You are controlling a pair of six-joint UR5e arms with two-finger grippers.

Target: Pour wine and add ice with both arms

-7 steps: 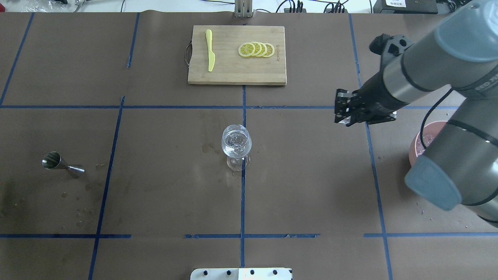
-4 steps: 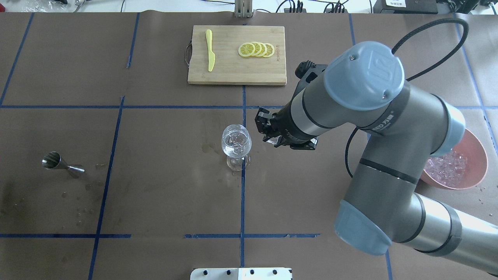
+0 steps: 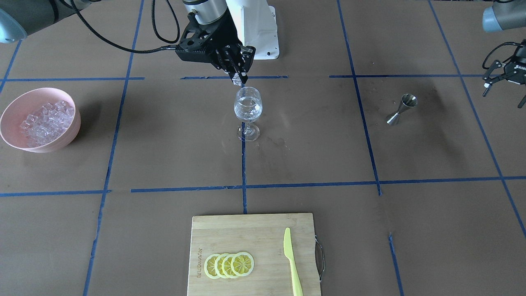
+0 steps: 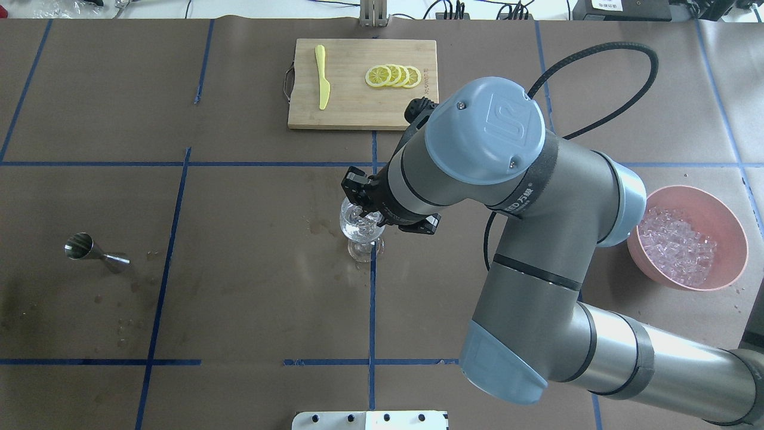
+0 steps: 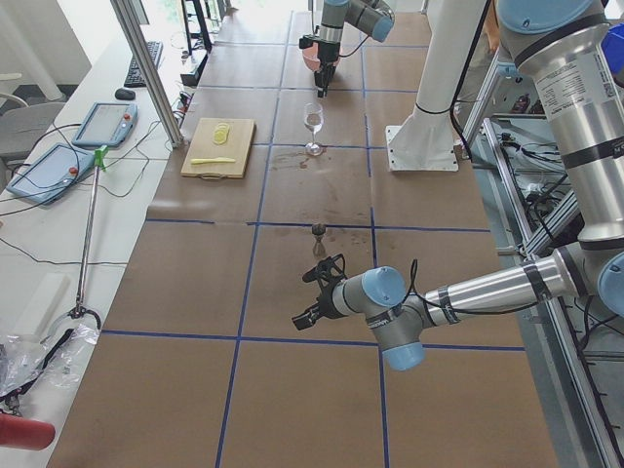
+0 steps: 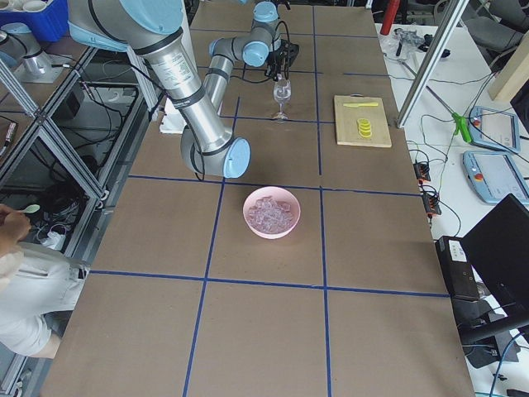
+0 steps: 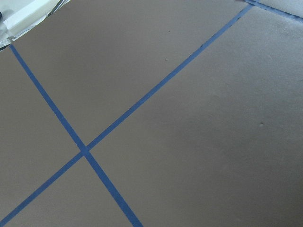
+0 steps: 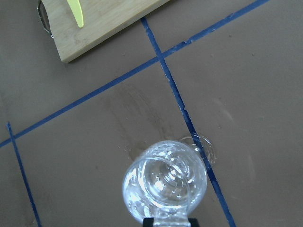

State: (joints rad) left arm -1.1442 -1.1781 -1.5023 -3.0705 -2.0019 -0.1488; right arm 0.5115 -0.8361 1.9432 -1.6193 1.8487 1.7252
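The black two-fingered right gripper [image 3: 238, 77] pinches one clear, glassy ice cube [image 3: 237, 81] just above the rim of the stemmed wine glass [image 3: 248, 107] at mid-bench. The glass's round bowl glints with clear contents. The rest of the ice [image 4: 677, 245] sits heaped in a smooth pink bowl [image 4: 725, 216] toward the bench's right end. The left gripper [image 3: 504, 92] hangs with fingers spread, holding nothing, over the left end, near a steel hourglass jigger [image 3: 400, 109].

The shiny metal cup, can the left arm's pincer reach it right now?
Probably yes. The left pincer hangs open close to the metal cup, and nothing stands between them. The right pincer is away over the wine glass, holding an ice cube.
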